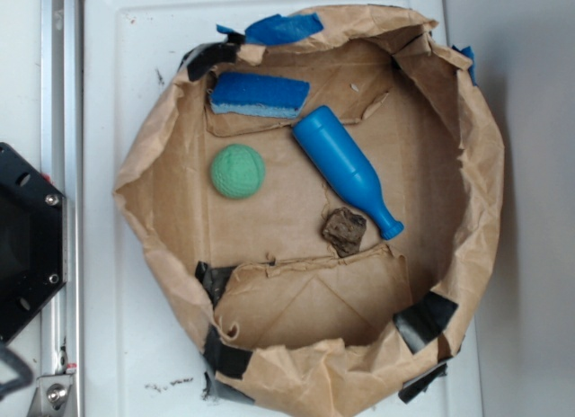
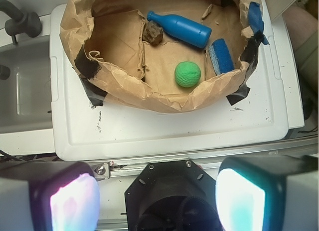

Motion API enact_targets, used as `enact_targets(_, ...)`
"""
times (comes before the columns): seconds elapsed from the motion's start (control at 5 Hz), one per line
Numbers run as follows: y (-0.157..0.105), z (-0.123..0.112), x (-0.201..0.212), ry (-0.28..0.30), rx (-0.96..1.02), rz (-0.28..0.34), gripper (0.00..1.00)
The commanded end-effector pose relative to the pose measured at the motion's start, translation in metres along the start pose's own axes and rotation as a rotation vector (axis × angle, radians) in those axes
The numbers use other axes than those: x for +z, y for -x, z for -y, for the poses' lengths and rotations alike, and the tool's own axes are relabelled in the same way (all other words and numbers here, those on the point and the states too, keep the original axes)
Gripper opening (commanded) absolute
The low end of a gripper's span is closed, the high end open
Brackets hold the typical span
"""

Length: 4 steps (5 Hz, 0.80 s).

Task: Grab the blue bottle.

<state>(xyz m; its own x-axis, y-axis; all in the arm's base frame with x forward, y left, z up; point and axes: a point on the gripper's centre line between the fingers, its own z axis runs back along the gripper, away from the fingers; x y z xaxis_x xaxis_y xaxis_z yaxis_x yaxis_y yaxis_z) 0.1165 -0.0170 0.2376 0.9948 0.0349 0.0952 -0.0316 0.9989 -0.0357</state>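
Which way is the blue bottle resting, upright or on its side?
On its side: the blue bottle lies flat on the paper floor, its narrow neck beside the brown lump.

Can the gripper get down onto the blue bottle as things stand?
Probably yes. The blue bottle lies uncovered on the floor of the open-topped paper basin, and the gripper has its jaws spread. The brown lump sits close by its neck, so the thick body looks safer.

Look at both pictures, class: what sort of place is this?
Probably a robot test bench, not a home: a taped-up brown paper enclosure sits on a white board, holding only a blue bottle, a green ball, a sponge and a brown lump, with the gripper open.
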Motion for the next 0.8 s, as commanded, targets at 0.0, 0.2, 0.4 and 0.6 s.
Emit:
enact_targets(0.0,0.000,0.000,0.000,0.000,0.000,0.000,1.00)
enact_targets(0.2,-0.051,-0.002,0.003,-0.008,-0.059,0.000,1.00)
enact_targets(0.4,-0.100,-0.002,-0.003,0.039,-0.155,-0.003,1.00)
enact_targets(0.6,-0.121,0.007,-0.021,0.187,-0.391,-0.027,1.00)
